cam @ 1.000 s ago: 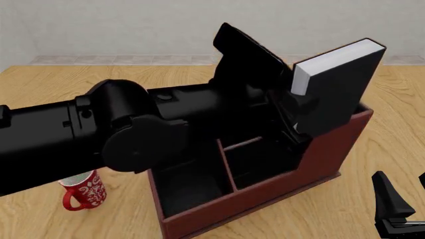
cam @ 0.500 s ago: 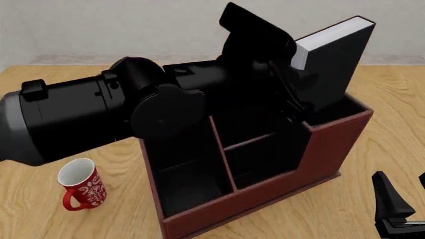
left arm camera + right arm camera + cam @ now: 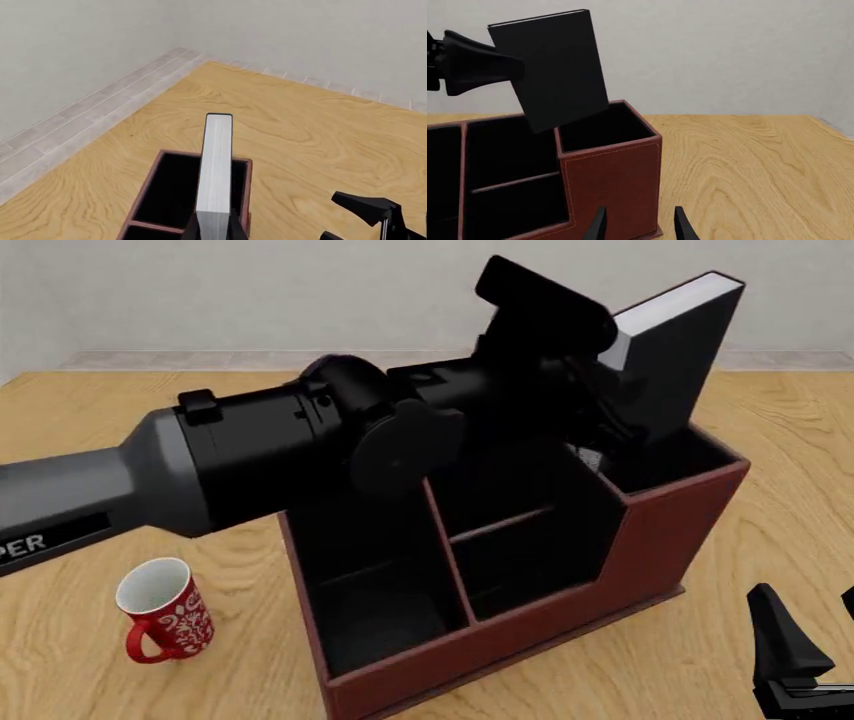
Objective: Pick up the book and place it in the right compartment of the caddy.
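Left gripper [image 3: 617, 425] clamped on the thick black hardcover book [image 3: 674, 365], tilted above the reddish-brown boxy caddy's [image 3: 534, 625] tall squarish right compartment [image 3: 663, 455].
Pale grey wall [image 3: 267, 290] and tiled skirting backed the light wooden table [image 3: 787, 520]; a red-and-white patterned mug [image 3: 163, 612] stood beside the caddy; the right gripper [image 3: 639, 226] rested low, jaws apart.

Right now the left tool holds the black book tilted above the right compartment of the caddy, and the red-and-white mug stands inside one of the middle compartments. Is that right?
Not quite. The mug is not inside the caddy; the front view shows it standing on the table, off the caddy's left end. The rest holds: the left tool holds the black book tilted above the right compartment.
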